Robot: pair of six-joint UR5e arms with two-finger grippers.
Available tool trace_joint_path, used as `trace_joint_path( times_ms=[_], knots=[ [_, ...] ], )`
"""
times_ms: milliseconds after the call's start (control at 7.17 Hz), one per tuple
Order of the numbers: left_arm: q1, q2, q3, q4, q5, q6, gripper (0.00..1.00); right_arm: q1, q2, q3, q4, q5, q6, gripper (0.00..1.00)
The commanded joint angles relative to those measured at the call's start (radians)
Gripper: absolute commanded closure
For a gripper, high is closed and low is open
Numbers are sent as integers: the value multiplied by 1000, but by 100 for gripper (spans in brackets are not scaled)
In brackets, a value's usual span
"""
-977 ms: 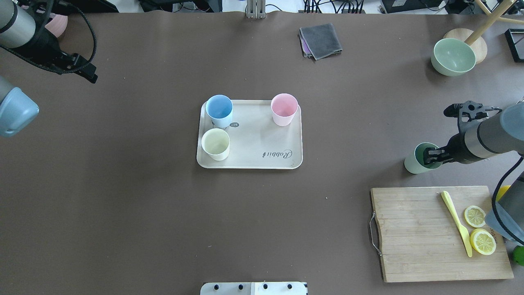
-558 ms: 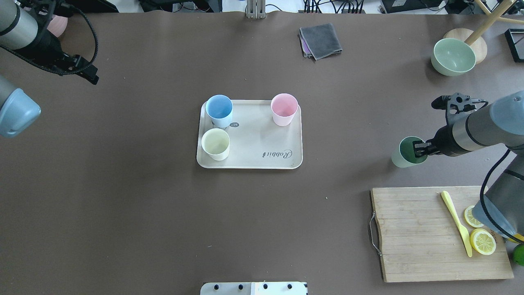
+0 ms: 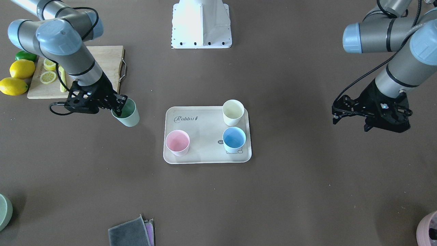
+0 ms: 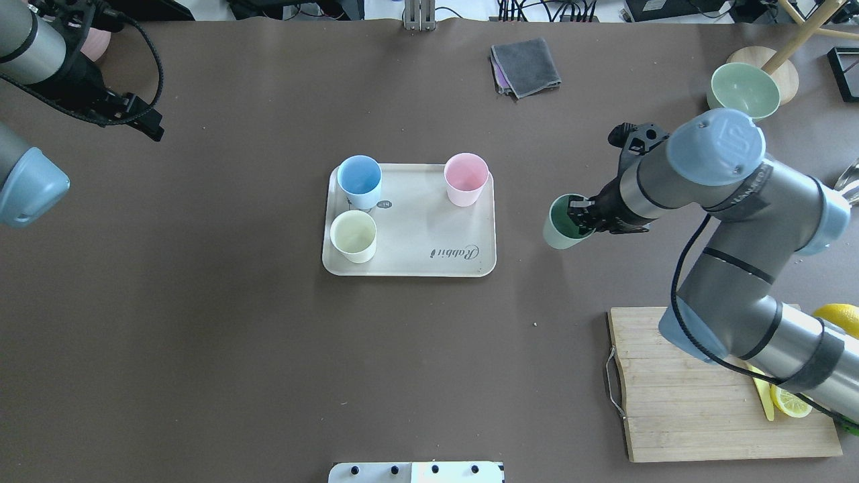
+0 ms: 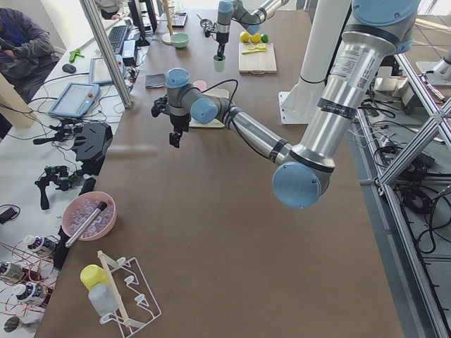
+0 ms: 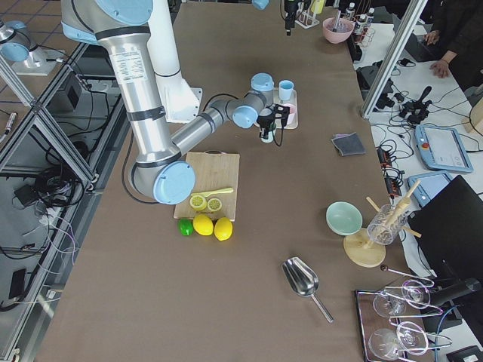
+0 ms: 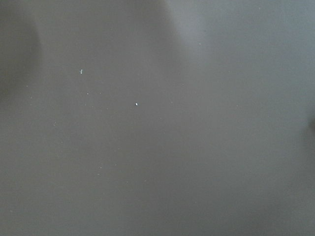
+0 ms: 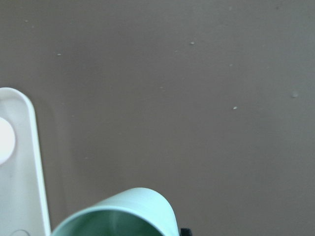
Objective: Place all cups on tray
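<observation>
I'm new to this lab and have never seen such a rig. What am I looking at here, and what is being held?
Two robot arms work at a brown table. Fixed cameras look from above, opposite and each table end; each wrist carries another. A beige tray holds the blue cup, cream cup and pink cup. The right arm pinches the rim of the mint green cup in its jaws, beside the tray, not yet on it. The left arm holds nothing. Elsewhere: a cutting board with lemon slices, a grey cloth, a green bowl.
</observation>
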Motion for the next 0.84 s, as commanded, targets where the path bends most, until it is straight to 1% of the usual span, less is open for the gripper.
trace_joint_path(
  times_ms=[0, 140, 279, 419, 558, 698],
  knots=[
    [2, 0, 3, -1, 1, -2, 2, -113, 206, -69, -118, -103, 178, 100],
    [3, -1, 3, -1, 1, -2, 2, -130, 297, -162, -123, -126, 204, 100],
    [5, -2, 3, -1, 1, -2, 2, -133, 325, -197, -117, -129, 203, 100],
    [5, -2, 3, -1, 1, -2, 2, -133, 331, -203, -116, -129, 201, 100],
    [5, -2, 1, -1, 1, -3, 2, -130, 349, -232, -116, -131, 195, 26],
    [5, -2, 1, -1, 1, -3, 2, -130, 356, -237, -116, -151, 191, 0]
  ],
)
